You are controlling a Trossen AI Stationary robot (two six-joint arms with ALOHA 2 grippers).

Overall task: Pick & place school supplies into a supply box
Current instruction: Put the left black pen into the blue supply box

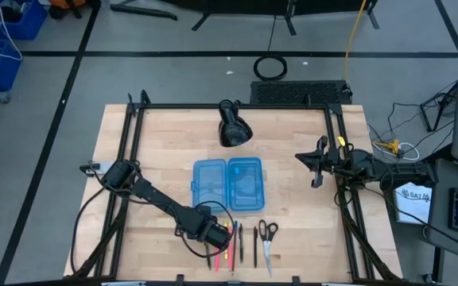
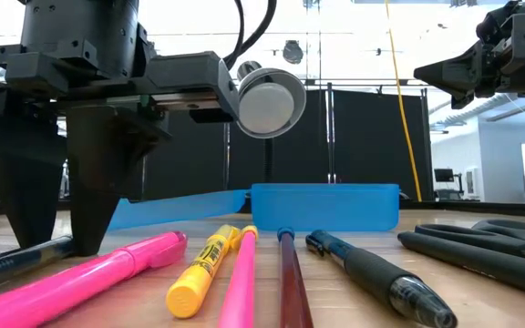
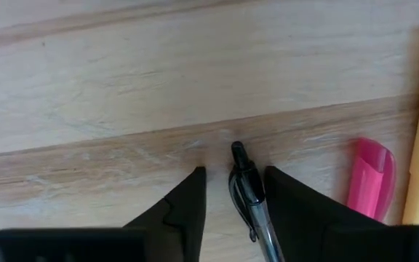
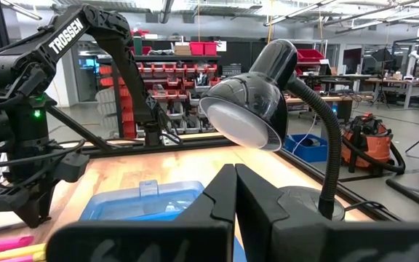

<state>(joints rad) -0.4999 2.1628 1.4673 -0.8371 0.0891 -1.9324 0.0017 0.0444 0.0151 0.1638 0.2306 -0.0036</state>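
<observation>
two arms share the table, and only the left gripper [image 1: 215, 236] is at work, down at the near edge over the left end of the row of supplies. its jaws stand narrow on either side of a black pen [image 3: 247, 193] lying on the wood, one finger [image 3: 188, 200] not yet touching it, so i'd call this a grasp about to close rather than a hold. beside it lie a pink highlighter [image 2: 89, 273], a yellow marker [image 2: 203, 269], more pens, then the scissors [image 1: 267, 238] at the right end. just behind the row the blue supply box [image 1: 227, 184] lies open, and i can't make out anything placed in it, so nearly all the work looks left to do. far right, the right gripper [image 1: 318, 164] waits raised with jaws pressed together. the left wrist view and the low view show the pen between the fingers; from above the arm hides it, and the black lamp [image 4: 257, 94] shows best from the right wrist
</observation>
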